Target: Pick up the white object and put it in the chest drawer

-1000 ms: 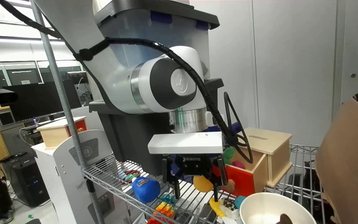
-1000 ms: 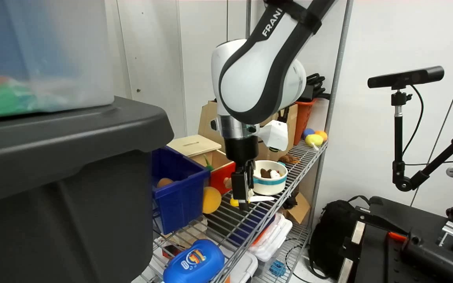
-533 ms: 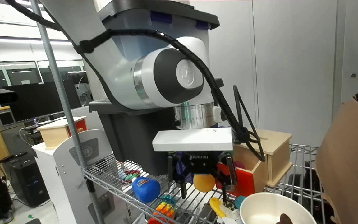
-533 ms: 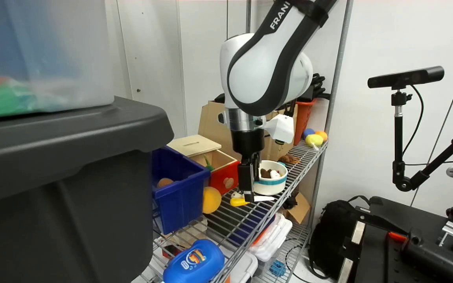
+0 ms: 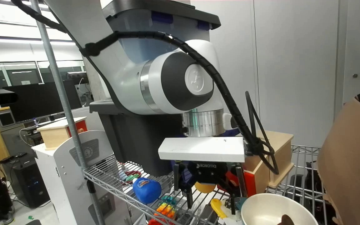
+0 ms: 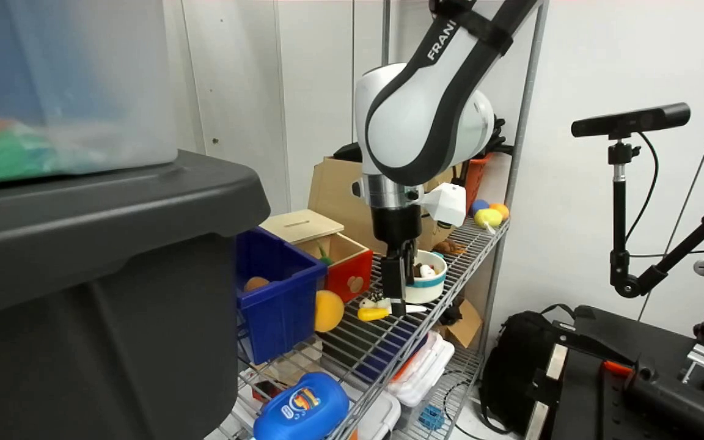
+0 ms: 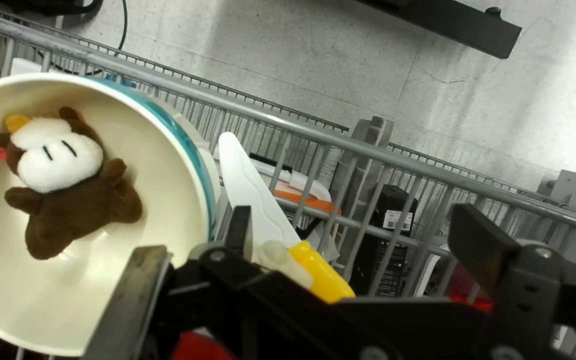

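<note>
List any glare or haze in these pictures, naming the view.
Wrist view: the floor washes out toward the right, the shelf rail catches a highlight; in an exterior view, the strip light glares at upper left; in an exterior view, the translucent bin blurs its contents.

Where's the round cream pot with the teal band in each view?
In an exterior view: the round cream pot, bottom right, cut off below.
In an exterior view: the pot, right of centre, slightly low.
Wrist view: the pot, filling the left side.
Shared landmark: the brown plush animal inside it.
</note>
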